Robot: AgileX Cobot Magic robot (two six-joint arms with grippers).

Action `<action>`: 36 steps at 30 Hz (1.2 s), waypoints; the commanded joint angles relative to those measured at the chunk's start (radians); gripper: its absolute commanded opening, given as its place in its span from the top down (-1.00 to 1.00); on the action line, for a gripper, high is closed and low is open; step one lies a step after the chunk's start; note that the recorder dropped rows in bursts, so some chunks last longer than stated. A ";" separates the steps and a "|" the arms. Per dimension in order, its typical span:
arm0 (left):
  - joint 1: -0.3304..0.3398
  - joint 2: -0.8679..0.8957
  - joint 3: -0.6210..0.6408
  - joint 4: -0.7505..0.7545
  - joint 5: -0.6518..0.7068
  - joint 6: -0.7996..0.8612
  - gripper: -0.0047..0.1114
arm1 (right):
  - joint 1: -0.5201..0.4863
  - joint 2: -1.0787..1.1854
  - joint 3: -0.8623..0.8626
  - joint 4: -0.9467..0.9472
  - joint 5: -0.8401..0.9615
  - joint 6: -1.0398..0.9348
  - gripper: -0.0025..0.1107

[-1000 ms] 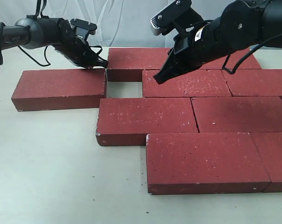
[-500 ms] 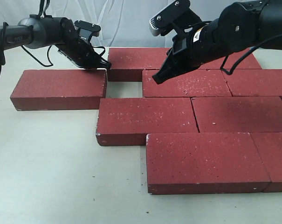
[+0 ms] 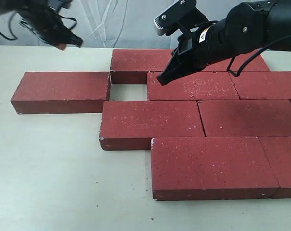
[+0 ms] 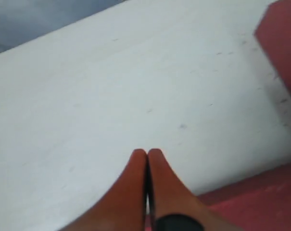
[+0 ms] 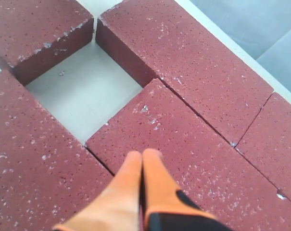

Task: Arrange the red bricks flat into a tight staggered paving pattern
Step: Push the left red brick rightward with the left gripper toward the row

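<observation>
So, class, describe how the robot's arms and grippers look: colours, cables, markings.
Both arms are black with loose black cables. The right arm carries a grey camera block and a small yellowish label. The left gripper and right gripper have tapering orange fingers.

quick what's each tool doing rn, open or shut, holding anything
Left tool: shut, holding nothing.
Right tool: shut, holding nothing, tip over a rough dark-red rectangular paving brick.

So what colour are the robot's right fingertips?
Orange fingertips, clearest in the right wrist view.
</observation>
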 commanded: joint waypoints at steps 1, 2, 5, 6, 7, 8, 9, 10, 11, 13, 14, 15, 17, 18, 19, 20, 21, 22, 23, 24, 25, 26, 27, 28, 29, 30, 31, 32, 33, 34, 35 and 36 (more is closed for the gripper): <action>0.129 -0.106 0.071 0.038 0.137 -0.027 0.92 | -0.003 0.001 0.005 -0.004 -0.014 -0.007 0.97; 0.158 -0.123 0.096 0.035 0.144 -0.036 0.92 | -0.003 0.001 0.005 -0.004 -0.014 -0.007 0.97; 0.263 -0.170 0.202 -0.043 0.147 -0.037 0.92 | -0.003 0.001 0.005 -0.001 -0.014 -0.007 0.97; 0.292 -0.187 0.241 -0.077 0.133 -0.028 0.92 | -0.003 0.001 0.005 -0.001 -0.014 -0.007 0.97; 0.317 -0.201 0.283 -0.102 0.116 -0.023 0.92 | -0.003 0.001 0.005 -0.001 -0.014 -0.007 0.97; 0.337 -0.218 0.325 -0.124 0.094 -0.020 0.92 | -0.003 0.001 0.005 -0.001 -0.014 -0.007 0.97; 0.353 -0.233 0.366 -0.141 0.072 -0.020 0.92 | -0.003 0.001 0.005 -0.001 -0.014 -0.007 0.97; 0.361 -0.246 0.399 -0.149 0.053 -0.020 0.92 | -0.003 0.001 0.005 -0.001 -0.014 -0.007 0.97; 0.367 -0.259 0.438 -0.157 0.029 -0.018 0.92 | -0.003 0.001 0.005 0.004 -0.012 -0.007 0.97; 0.367 -0.281 0.502 -0.158 -0.011 -0.005 0.92 | -0.003 0.001 0.005 0.004 -0.012 -0.007 0.97; 0.365 -0.289 0.534 -0.158 -0.036 0.000 0.92 | -0.003 0.001 0.005 0.004 -0.012 -0.007 0.97; 0.362 -0.294 0.564 -0.164 -0.063 0.010 0.92 | -0.003 0.001 0.005 0.004 -0.012 -0.007 0.97; 0.360 -0.301 0.628 -0.197 -0.133 0.026 0.92 | -0.003 0.001 0.005 0.004 -0.012 -0.007 0.97; 0.360 -0.301 0.658 -0.210 -0.176 0.035 0.92 | -0.003 0.001 0.005 0.004 -0.009 -0.007 0.97; 0.360 -0.301 0.682 -0.214 -0.213 0.044 0.92 | -0.003 0.001 0.005 0.004 -0.002 -0.007 0.97; 0.360 -0.301 0.709 -0.214 -0.263 0.046 0.92 | -0.003 0.001 0.005 0.004 0.008 -0.007 0.97; 0.360 -0.301 0.732 -0.214 -0.304 0.046 0.92 | -0.003 0.001 0.005 0.004 0.018 -0.007 0.97; 0.360 -0.299 0.747 -0.214 -0.330 0.048 0.92 | -0.003 0.001 0.005 0.004 0.026 -0.007 0.97; 0.360 -0.291 0.753 -0.214 -0.332 0.057 0.92 | -0.003 0.001 0.005 0.004 0.033 -0.007 0.97; 0.360 -0.284 0.761 -0.221 -0.335 0.070 0.92 | -0.003 0.005 0.005 0.004 0.040 -0.007 0.97; 0.360 -0.277 0.763 -0.223 -0.349 0.075 0.92 | -0.003 0.006 0.005 0.004 0.039 -0.007 0.97; 0.360 -0.273 0.763 -0.223 -0.366 0.075 0.92 | -0.003 0.012 0.005 -0.002 0.039 -0.007 0.97; 0.360 -0.265 0.763 -0.234 -0.397 0.075 0.92 | -0.003 0.020 0.005 -0.019 0.043 -0.007 0.97; 0.360 -0.263 0.763 -0.254 -0.425 0.075 0.92 | -0.009 0.031 0.005 -0.048 0.053 -0.007 0.97; 0.360 -0.258 0.763 -0.275 -0.443 0.075 0.92 | -0.017 0.038 0.005 -0.065 0.063 0.004 0.97; 0.355 -0.255 0.763 -0.304 -0.459 0.075 0.92 | -0.033 0.054 0.005 -0.081 0.065 0.015 0.97; 0.348 -0.249 0.763 -0.313 -0.459 0.084 0.92 | -0.054 0.070 0.005 -0.087 0.055 0.035 0.97; 0.341 -0.244 0.763 -0.323 -0.453 0.098 0.92 | -0.075 0.088 0.005 -0.087 0.040 0.053 0.97; 0.329 -0.240 0.763 -0.337 -0.453 0.118 0.92 | -0.101 0.105 0.005 -0.082 0.017 0.075 0.97; 0.315 -0.237 0.763 -0.351 -0.465 0.135 0.92 | -0.124 0.121 0.005 -0.073 -0.006 0.097 0.97; 0.304 -0.234 0.763 -0.363 -0.479 0.148 0.92 | -0.142 0.132 0.005 -0.058 -0.023 0.108 0.97; 0.289 -0.230 0.763 -0.372 -0.493 0.154 0.92 | -0.154 0.142 0.005 -0.040 -0.031 0.108 0.97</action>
